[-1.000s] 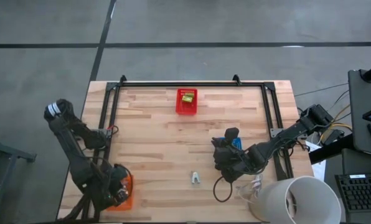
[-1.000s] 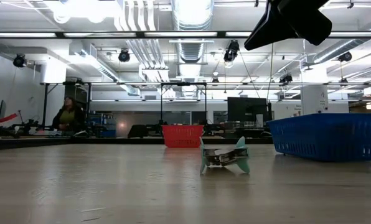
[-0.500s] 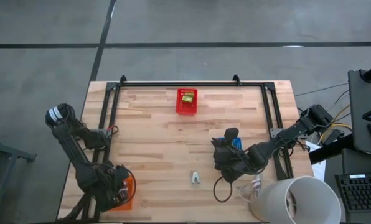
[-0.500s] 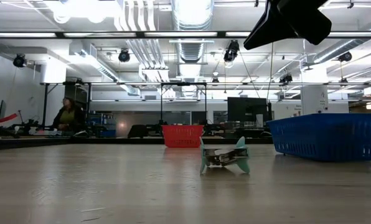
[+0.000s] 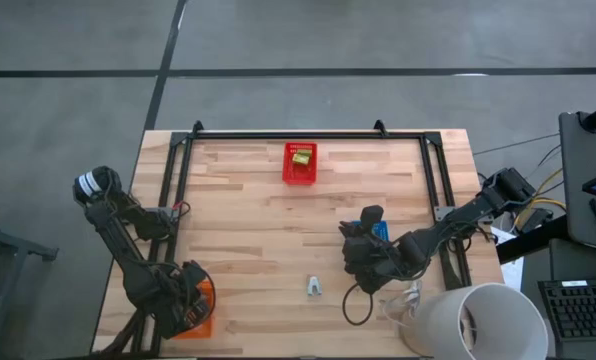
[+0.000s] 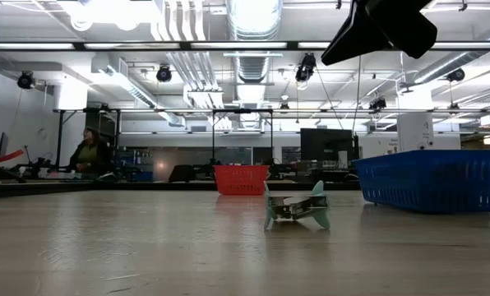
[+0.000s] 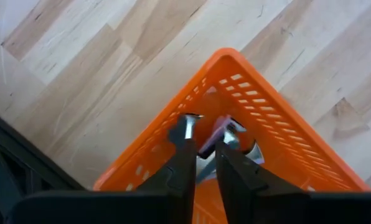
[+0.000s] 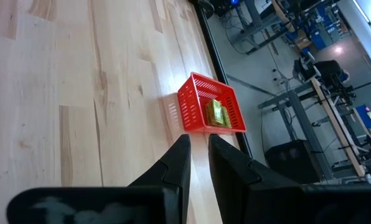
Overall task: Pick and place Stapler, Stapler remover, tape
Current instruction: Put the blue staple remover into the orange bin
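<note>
Change: left arm's raised elbend has swung slightly toward the near edge since a second ago; right arm and the loose things have not shifted.
Left gripper (image 5: 183, 302): hangs over the orange mesh plastic basket (image 5: 207, 296) at the near-left corner of the pale wooden plank table (image 5: 248, 220). Its two dark fingers (image 7: 184, 155) are drawn together with only a slit between them, and nothing shows pinched there.
Basket contents: a pink and silver object (image 7: 214, 132) lies inside, just beyond the fingertips. It may be the red-pink tape roll, but I cannot tell for sure.
Right gripper (image 5: 357, 252): waits right of centre beside the blue mesh plastic basket (image 5: 380, 229), fingers together and empty.
Packs: the small yellow-green packs sit inside the red mesh plastic basket (image 5: 299, 176) at the far middle of the table.
Stapler remover: the small pale-green and grey metal stapler remover (image 5: 315, 287) stands alone on bare wood near the front edge, between the arms and nearer the right one.
Step in hand: seemingly the left arm finishing at its basket, with the remover left to fetch.
Doing it well: lift straight up so the fingers clear the mesh rim. For the remover, open wide, come down from above, and close across its narrow body, since it looks light and likely to skid.
</note>
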`<state>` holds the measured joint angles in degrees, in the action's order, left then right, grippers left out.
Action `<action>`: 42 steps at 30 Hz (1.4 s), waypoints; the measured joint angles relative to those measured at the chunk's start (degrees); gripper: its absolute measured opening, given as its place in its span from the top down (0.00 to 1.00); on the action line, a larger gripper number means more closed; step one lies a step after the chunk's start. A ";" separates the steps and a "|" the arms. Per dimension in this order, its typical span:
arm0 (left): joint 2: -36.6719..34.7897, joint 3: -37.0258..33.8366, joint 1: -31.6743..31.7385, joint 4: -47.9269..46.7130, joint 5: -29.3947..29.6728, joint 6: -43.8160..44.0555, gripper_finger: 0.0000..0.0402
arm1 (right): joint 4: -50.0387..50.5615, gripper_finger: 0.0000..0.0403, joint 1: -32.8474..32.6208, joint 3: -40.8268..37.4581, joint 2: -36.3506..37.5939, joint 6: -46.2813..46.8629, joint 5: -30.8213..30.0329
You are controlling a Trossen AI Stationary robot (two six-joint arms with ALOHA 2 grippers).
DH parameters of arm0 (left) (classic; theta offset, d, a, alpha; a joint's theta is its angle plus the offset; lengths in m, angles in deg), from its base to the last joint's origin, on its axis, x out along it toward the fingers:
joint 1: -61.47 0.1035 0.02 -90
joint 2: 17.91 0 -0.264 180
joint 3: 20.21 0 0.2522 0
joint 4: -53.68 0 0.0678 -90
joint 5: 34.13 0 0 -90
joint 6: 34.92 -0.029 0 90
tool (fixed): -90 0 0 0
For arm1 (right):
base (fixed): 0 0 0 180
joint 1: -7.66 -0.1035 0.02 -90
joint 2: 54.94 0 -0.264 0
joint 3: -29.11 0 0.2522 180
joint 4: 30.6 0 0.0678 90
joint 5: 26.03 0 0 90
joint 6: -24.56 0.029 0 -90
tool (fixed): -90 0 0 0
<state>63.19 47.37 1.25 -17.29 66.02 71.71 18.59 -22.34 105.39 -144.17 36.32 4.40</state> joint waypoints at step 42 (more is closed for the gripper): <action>18.49 5.77 28.75 54.17 28.80 -39.41 0.58 | -0.38 0.87 0.04 -0.07 0.00 -0.43 -0.02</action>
<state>81.68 53.14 29.99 36.88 94.82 32.29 18.21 -22.30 105.32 -144.17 35.89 4.38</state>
